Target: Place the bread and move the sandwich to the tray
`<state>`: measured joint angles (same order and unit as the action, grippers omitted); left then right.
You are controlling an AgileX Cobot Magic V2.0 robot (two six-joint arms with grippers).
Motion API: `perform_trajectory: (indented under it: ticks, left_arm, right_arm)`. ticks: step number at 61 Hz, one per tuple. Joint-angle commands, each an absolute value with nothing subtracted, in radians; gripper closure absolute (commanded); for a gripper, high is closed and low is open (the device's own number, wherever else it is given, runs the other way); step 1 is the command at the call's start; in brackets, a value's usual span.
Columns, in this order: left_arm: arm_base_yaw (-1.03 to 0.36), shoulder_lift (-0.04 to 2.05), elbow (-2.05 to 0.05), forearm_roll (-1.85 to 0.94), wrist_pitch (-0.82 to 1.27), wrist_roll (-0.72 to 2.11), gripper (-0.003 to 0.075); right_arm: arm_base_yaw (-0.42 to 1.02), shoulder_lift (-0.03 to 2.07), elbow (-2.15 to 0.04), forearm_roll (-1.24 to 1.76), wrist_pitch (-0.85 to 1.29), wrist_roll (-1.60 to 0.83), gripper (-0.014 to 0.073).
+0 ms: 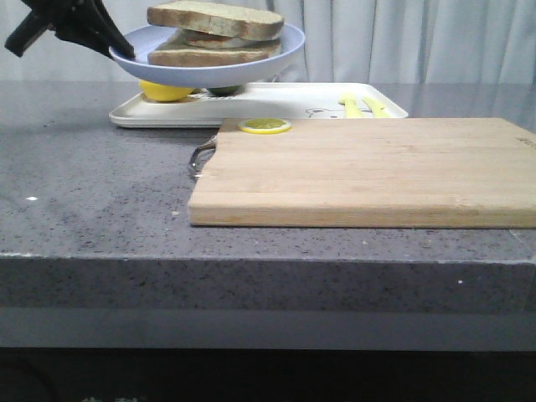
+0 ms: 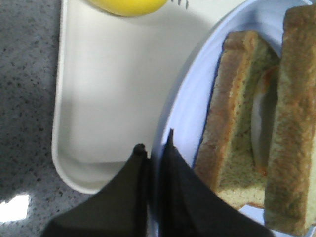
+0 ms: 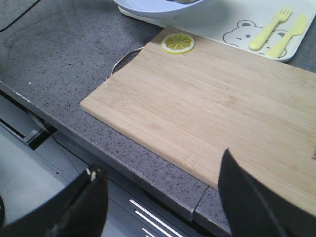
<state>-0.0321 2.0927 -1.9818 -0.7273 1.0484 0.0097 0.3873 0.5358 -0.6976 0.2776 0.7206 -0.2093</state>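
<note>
Nearest me, my right gripper (image 3: 158, 197) hangs with its jaws open in front of the cutting board (image 1: 368, 172), holding nothing. Beyond the board's lemon slice (image 1: 265, 126), my left gripper (image 2: 154, 148) pinches the rim of the blue plate (image 1: 289, 46), lifted above the tray (image 1: 276, 105), carrying the sandwich (image 1: 213, 38) topped with bread (image 1: 215, 18).

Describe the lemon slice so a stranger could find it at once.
Start at the big wooden cutting board on the grey countertop. At its far left corner, beside the metal handle, lies the lemon slice: a thin flat yellow round. The other yellow things, a fork, knife and whole lemon, lie on the white tray.
</note>
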Motion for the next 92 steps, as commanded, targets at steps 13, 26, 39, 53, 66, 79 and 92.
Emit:
perform_trajectory:
  ticks: [13,26,39,53,66,79,92]
  left_arm:
    - [-0.039,2.081,-2.038,-0.814,0.946,-0.084,0.0586]
    - [-0.039,2.086,-2.038,-0.814,0.926,-0.082,0.0373]
    - [-0.035,2.077,-2.038,-0.811,0.960,-0.046,0.0370]
    - [-0.035,1.951,-2.038,-0.619,1.024,0.000,0.0373]
    - [-0.044,1.741,-1.982,-0.325,1.074,0.005,0.0373]
    - [-0.044,1.462,-1.746,-0.281,1.003,0.184,0.0373]
    - [-0.044,1.192,-1.486,-0.281,0.859,0.281,0.0373]
  right_arm:
    - [0.386,0.537,-0.721,0.291,0.644,-0.207,0.0095]
    - [0.386,0.537,-0.721,0.291,0.644,-0.207,0.0095]
    - [0.386,0.537,-0.721,0.291,0.644,-0.207,0.0095]
    - [0.386,0.537,-0.721,0.291,0.644,-0.207,0.0095]
    - [0.386,0.537,-0.721,0.291,0.644,-0.207,0.0095]
    - [0.386,0.537,-0.721,0.291,0.644,-0.207,0.0095]
    - [0.386,0.537,-0.721,0.291,0.644,-0.207,0.0095]
